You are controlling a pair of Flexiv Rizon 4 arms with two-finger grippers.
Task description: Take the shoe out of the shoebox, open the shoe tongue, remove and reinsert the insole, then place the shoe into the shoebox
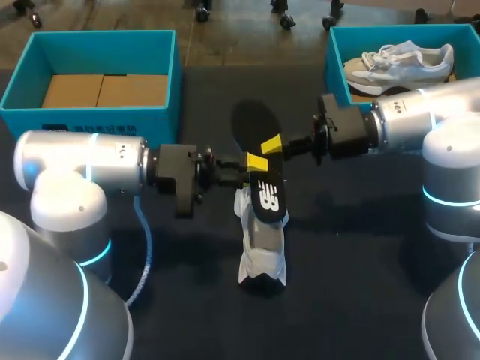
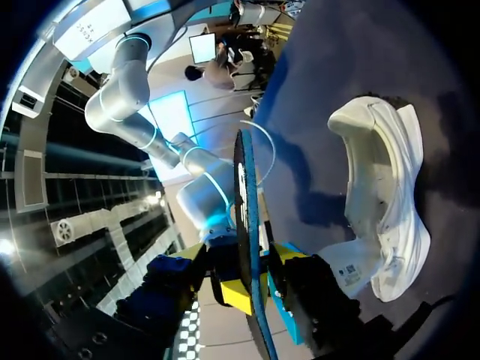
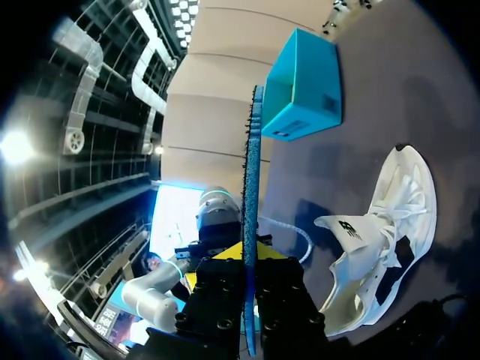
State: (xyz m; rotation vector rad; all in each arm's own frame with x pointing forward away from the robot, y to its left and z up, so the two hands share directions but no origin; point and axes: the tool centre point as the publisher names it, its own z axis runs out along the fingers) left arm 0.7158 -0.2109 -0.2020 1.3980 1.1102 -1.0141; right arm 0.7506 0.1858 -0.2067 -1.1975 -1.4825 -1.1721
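A black insole (image 1: pixel 264 184) with a white logo hangs above the middle of the table, between my two grippers. The right gripper (image 1: pixel 274 144) is shut on it from the right; in the right wrist view the insole (image 3: pixel 251 172) stands edge-on, pinched in the gripper (image 3: pixel 251 277). My left gripper (image 1: pixel 253 165) is at the insole's left edge. In the left wrist view its fingers (image 2: pixel 259 289) stand open around the insole (image 2: pixel 244 195), with a small gap on one side. The white shoe (image 1: pixel 262 251) lies on the dark table below, its tongue pulled open (image 2: pixel 390 202) (image 3: pixel 390 232).
A teal shoebox (image 1: pixel 161 112) with cardboard inside stands at the back left. A second teal box (image 1: pixel 335 60) at the back right holds another pale shoe (image 1: pixel 401 61). A cable (image 1: pixel 142 255) loops beside the left arm.
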